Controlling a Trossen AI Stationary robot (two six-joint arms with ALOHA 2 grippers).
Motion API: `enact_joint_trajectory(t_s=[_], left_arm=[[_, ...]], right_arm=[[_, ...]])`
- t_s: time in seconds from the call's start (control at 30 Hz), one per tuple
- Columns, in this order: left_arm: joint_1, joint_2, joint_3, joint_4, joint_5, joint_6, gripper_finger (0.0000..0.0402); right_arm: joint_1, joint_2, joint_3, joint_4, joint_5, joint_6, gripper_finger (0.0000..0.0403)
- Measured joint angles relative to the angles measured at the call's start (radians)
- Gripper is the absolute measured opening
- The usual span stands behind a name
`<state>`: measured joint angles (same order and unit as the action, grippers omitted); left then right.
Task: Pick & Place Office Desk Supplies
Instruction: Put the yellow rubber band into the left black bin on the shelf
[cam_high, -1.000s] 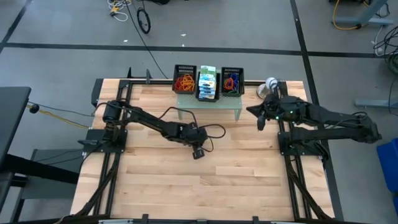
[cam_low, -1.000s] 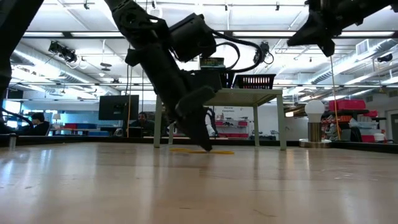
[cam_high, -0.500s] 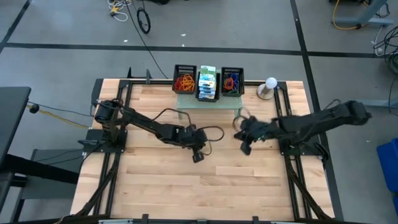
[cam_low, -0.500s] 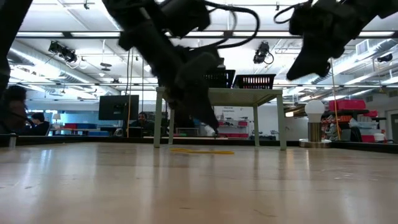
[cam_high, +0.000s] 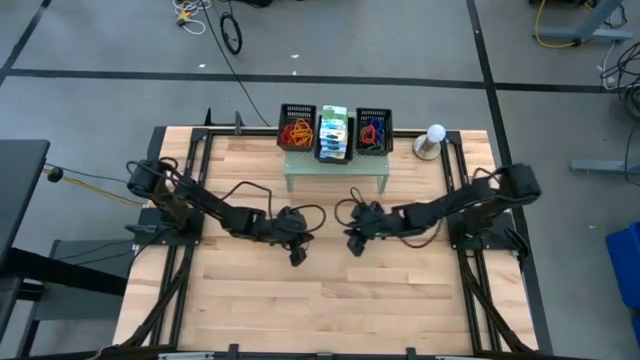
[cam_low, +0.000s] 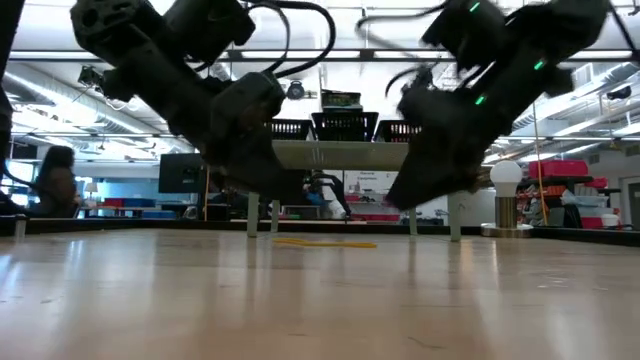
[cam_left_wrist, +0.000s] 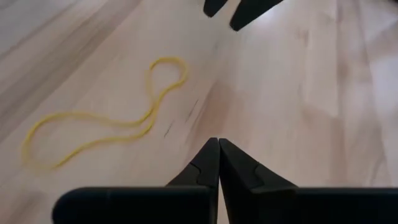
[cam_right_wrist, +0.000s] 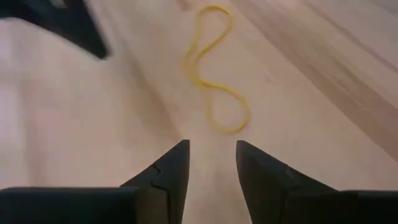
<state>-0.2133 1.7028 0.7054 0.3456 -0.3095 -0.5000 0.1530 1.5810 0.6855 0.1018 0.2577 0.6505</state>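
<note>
high view: left gripper (cam_high: 297, 258) and right gripper (cam_high: 352, 247) both sit low over the middle of the wooden surface (cam_high: 250, 310), near each other, in front of the pale green stand (cam_high: 335, 170). on the stand: three black baskets in a row. left basket (cam_high: 296, 128) has red and orange rubber bands, middle basket (cam_high: 334, 134) has small printed boxes, right basket (cam_high: 373, 130) has mixed colour bands. white ball-topped object (cam_high: 434, 134) stands at the back right corner. the yellow band is too thin to make out here.

low view: both arms hang down over the surface, stand and baskets behind them. yellow rubber band (cam_low: 325, 242) lies flat on the surface between and below the two grippers. ball-topped object (cam_low: 506, 175) at right. a person (cam_low: 52, 180) sits in the room at far left.

left wrist view: left gripper (cam_left_wrist: 218, 144) fingers pressed together, nothing between them. yellow band (cam_left_wrist: 106, 134) lies in a figure-eight on the wood just ahead, not touched. the other arm's fingertips (cam_left_wrist: 239, 9) show beyond it.

right wrist view: right gripper (cam_right_wrist: 212, 149) fingers part open with a clear gap, holding nothing. band (cam_right_wrist: 214, 68) lies just ahead of the tips, apart from them.
</note>
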Motion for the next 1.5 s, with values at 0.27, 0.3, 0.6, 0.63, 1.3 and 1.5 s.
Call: enact_joint_trajectory(t_s=[0.27,0.3,0.6,0.63,1.3,1.5], left_arm=[[-0.029,-0.002,-0.001,0.003,-0.003,-0.009,0.0010],[-0.030,-0.005,-0.004,-0.003,-0.004,-0.009,0.0010],[-0.022,-0.009,-0.004,-0.023,-0.005,0.003,0.0010],[-0.022,-0.009,-0.004,-0.020,-0.005,0.004,0.0010],[0.012,-0.009,0.014,-0.029,-0.074,0.135,0.0118],[0.023,-0.008,0.050,-0.027,-0.130,0.214,0.0187]], right_arm=[[-0.082,0.182,0.130,-0.027,0.017,-0.064,0.0139],[-0.091,0.191,0.138,-0.039,0.011,-0.064,0.0139],[-0.125,0.284,0.186,-0.049,-0.071,-0.109,0.0114],[-0.125,0.287,0.188,-0.049,-0.073,-0.108,0.0104],[-0.071,0.089,0.184,-0.076,-0.024,-0.210,0.0002],[-0.041,0.066,0.185,-0.067,-0.003,-0.236,0.0001]])
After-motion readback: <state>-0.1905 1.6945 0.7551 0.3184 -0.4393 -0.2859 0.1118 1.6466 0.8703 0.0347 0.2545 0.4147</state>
